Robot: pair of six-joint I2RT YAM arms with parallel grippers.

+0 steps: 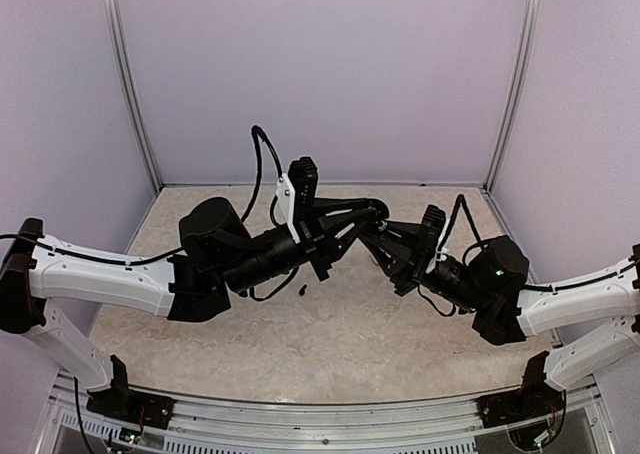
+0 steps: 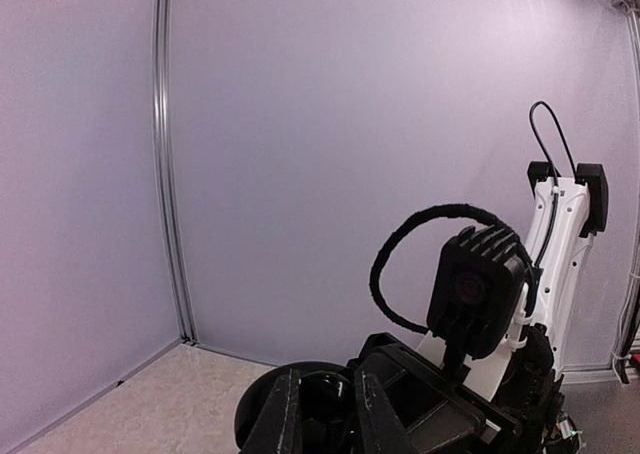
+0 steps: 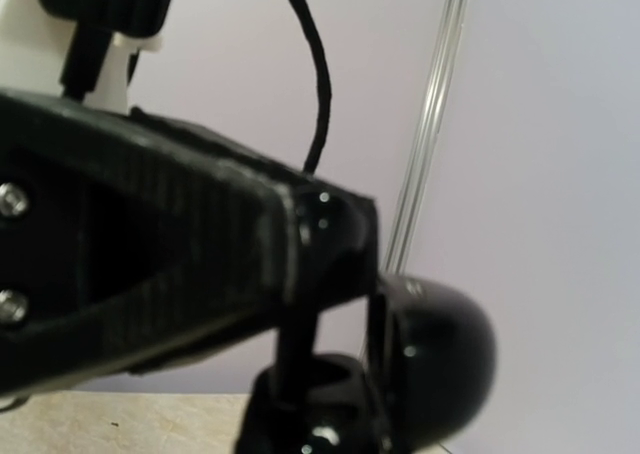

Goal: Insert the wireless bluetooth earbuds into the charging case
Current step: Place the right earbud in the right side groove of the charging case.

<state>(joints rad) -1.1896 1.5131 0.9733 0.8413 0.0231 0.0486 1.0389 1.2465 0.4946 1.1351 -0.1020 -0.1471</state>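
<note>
My two grippers meet in mid-air above the middle of the table. My right gripper (image 1: pixel 376 236) is shut on a glossy black charging case (image 3: pixel 435 359), held with its lid open. The case also shows in the left wrist view (image 2: pixel 258 409). My left gripper (image 1: pixel 372 212) comes in from the left, fingers (image 2: pixel 285 419) close together on a small glossy black earbud (image 2: pixel 330 399), right over the case's wells. In the right wrist view its fingertip (image 3: pixel 295 349) reaches down into the open case. No white earbuds or second case are in view.
A small black piece (image 1: pixel 303 292), possibly another earbud, lies on the marbled tabletop (image 1: pixel 330 344) below the left forearm. Purple walls with metal corner posts (image 1: pixel 130 104) enclose the table. The right arm's wrist camera (image 2: pixel 475 289) stands close in front of my left gripper.
</note>
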